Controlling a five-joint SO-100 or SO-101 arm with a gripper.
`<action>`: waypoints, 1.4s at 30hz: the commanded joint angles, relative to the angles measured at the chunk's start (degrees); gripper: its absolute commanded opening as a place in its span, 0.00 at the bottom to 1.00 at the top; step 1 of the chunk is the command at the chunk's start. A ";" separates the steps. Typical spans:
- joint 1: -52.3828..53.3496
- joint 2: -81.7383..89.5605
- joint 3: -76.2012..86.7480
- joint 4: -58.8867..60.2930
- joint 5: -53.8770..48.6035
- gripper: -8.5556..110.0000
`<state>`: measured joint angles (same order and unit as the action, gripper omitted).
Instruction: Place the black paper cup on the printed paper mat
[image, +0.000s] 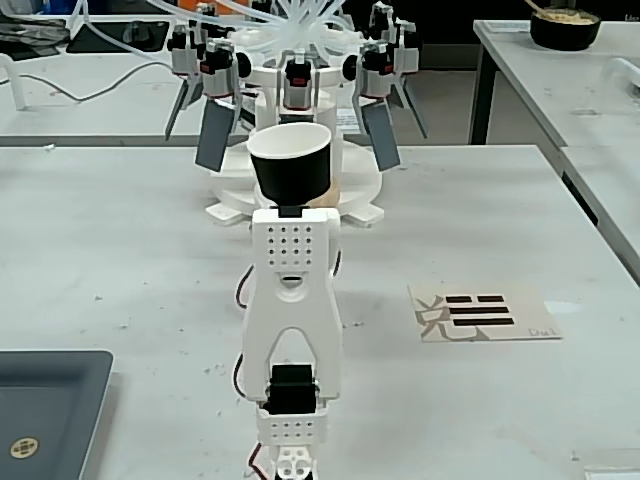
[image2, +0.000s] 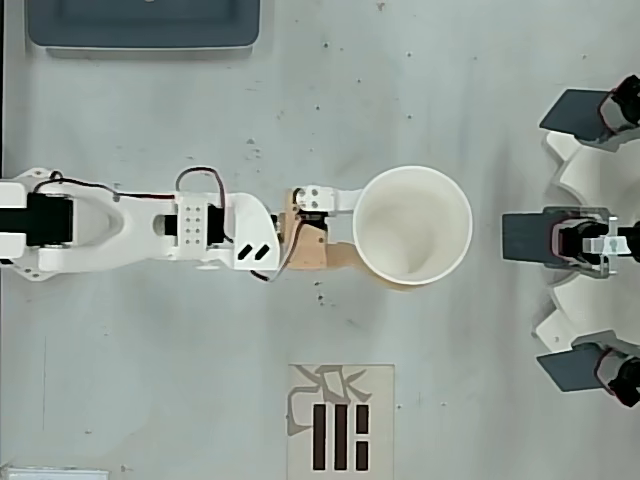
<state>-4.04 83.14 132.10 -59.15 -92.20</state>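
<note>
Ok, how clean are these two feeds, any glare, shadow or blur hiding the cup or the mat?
Fixed view: even light, the cup sharp, the mat clear, background benches slightly soft. Overhead view: the cup's white inside is bright, close to washed out, so its depth is hard to read; the mat is crisp but cut by the bottom edge; shadows on the table are faint.

This looks like a robotics lab: plain white worktables (image: 120, 250) stand side by side, a white 3D-printed robot arm (image: 292, 330) with exposed wiring is mounted on one, and behind it sits a white circular rig (image: 300, 110) of small motors, grey paddles and clear tubing.
</note>
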 joint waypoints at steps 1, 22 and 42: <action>0.53 8.00 3.08 -1.85 0.09 0.15; 0.70 30.59 32.61 -7.82 7.56 0.17; 4.22 41.75 46.85 -13.01 6.15 0.12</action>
<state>-0.70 122.96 177.98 -70.49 -85.52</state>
